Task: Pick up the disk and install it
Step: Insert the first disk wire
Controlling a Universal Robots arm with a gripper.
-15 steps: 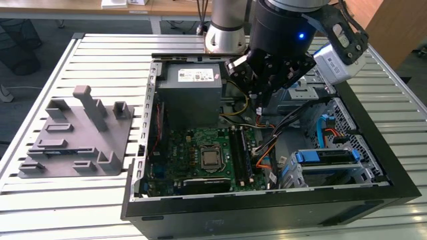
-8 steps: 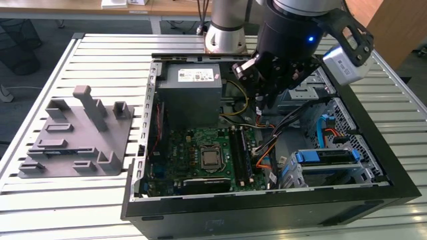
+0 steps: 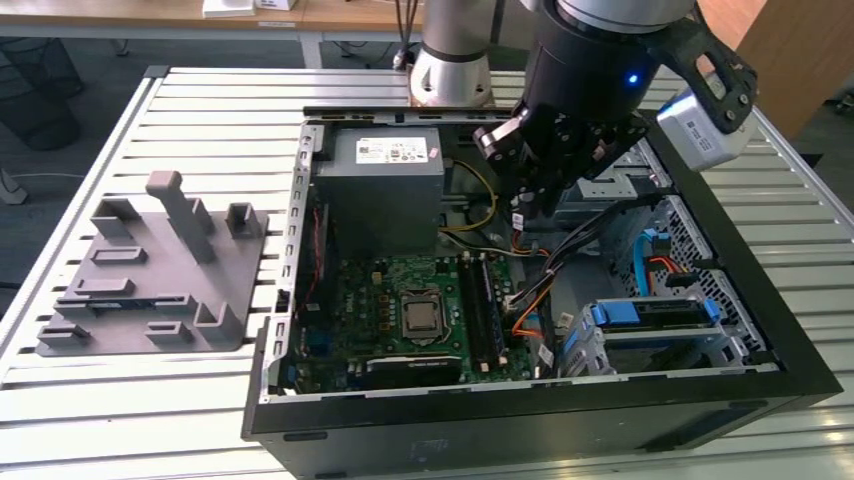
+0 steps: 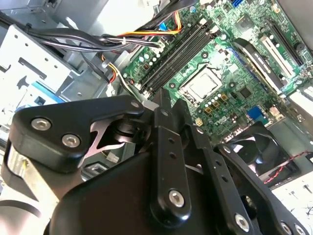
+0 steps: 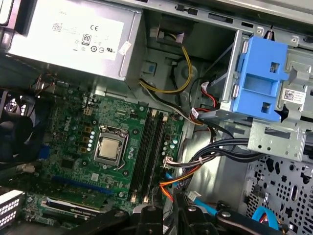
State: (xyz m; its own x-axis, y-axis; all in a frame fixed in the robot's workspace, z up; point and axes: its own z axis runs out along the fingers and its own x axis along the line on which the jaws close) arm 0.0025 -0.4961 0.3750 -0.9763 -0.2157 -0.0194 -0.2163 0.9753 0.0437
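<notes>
The disk (image 3: 647, 313), a flat drive framed by blue rails, lies in a bay at the near right corner of the open computer case (image 3: 747, 300) in the exterior view. My gripper (image 3: 530, 212) hangs above the middle of the case, between the grey power-supply box (image 3: 387, 170) and the metal drive cage, well back from the disk. Its fingers look shut with nothing between them. In the first wrist view the gripper (image 5: 182, 208) points down over the cables beside the memory slots. The drive cage's blue latch (image 5: 264, 81) shows there too.
The motherboard (image 3: 414, 310) with its bare processor (image 5: 110, 149) covers the left part of the case floor in the exterior view. Orange, yellow and black cables (image 5: 181, 166) run under the gripper. A fan (image 4: 266, 156) sits at the board's edge. A grey moulded fixture (image 3: 147, 270) stands on the slatted table at the exterior view's left.
</notes>
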